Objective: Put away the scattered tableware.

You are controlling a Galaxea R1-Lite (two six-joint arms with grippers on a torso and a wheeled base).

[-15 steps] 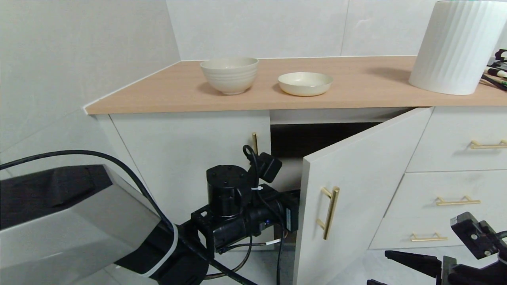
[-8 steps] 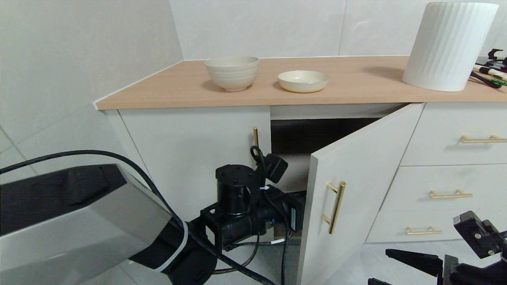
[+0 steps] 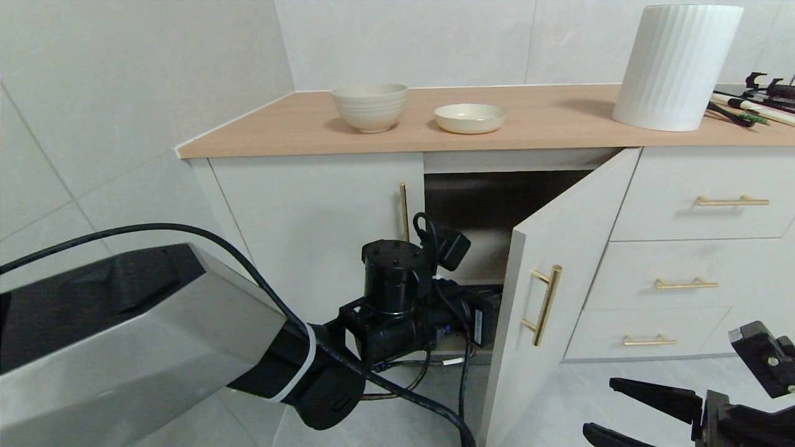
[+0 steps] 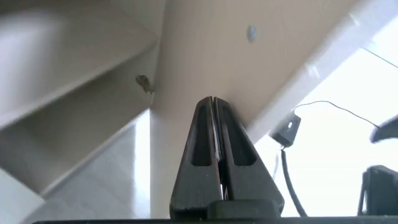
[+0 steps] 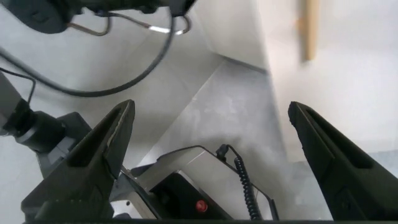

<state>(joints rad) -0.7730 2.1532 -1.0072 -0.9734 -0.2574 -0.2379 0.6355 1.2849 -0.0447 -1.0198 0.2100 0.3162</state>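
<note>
The left arm stretches low toward the open cabinet. Its end effector (image 4: 213,107) is pressed together with nothing between the fingers, just beside the inner face of the cabinet door (image 3: 559,248), whose edge hides the tips in the head view. The right end effector (image 3: 621,406) hangs spread near the floor at right, partly cut off. The bowl (image 3: 369,107) and dish (image 3: 470,117) sit side by side on the surface (image 3: 279,133), near the middle of the head view. Over the last second the camera has pulled back, and the door now stands wider.

The wooden bench (image 3: 559,127) carries a ribbed bowl (image 3: 369,107) near its left end, with a shallow dish (image 3: 470,117) beside it (apart, not touching). A tall white cylinder (image 3: 677,68) stands toward the right end, and loose utensils (image 3: 754,105) lie at the right edge.
</note>
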